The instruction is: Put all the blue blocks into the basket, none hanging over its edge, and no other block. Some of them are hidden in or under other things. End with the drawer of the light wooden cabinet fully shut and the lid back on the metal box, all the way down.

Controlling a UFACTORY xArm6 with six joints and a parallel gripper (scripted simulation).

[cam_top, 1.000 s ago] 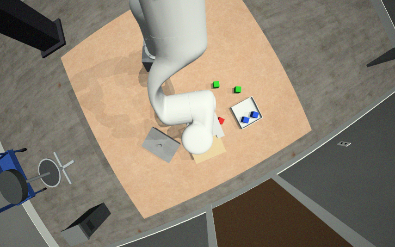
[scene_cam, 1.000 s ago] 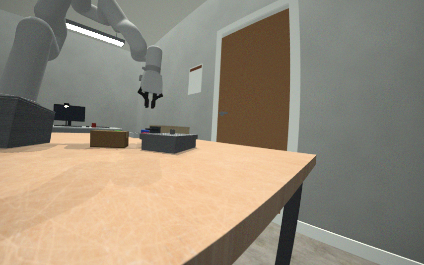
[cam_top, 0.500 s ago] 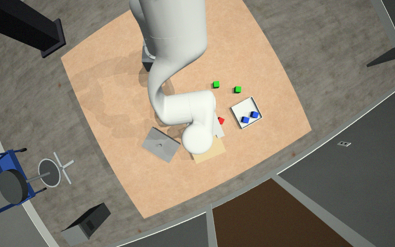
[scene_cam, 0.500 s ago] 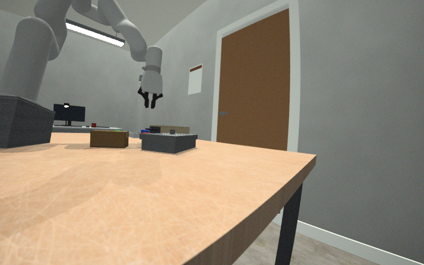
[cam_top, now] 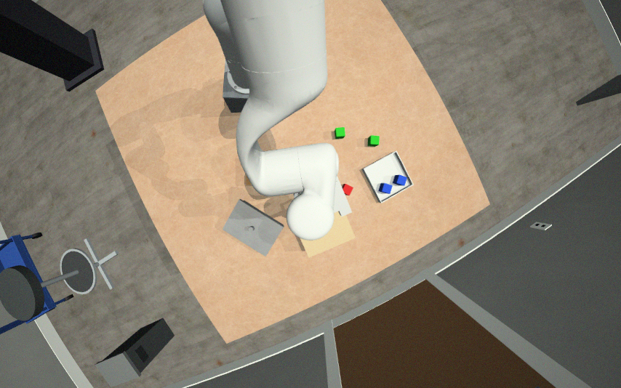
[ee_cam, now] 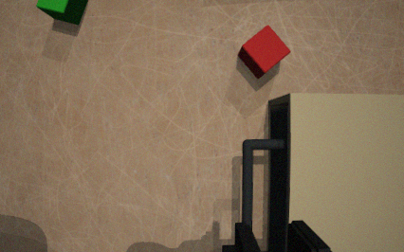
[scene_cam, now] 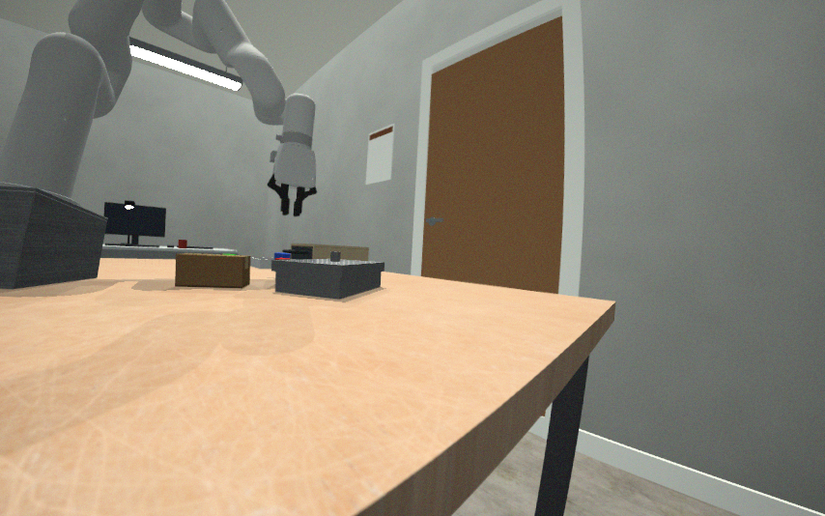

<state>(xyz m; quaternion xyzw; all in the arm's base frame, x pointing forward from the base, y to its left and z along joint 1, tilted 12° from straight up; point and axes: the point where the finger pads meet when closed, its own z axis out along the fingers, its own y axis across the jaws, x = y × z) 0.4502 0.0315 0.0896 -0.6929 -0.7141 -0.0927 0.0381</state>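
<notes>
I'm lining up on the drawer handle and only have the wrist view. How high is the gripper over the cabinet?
Observer: The gripper hangs well above the light wooden cabinet. Its fingers are narrowed, with nothing between them.
Operator: Any blue blocks in the basket yet?
Observer: Two blue blocks lie inside the basket, neither over its edge.
Operator: And the metal box?
Observer: The metal box has its lid on, knob on top.
</notes>
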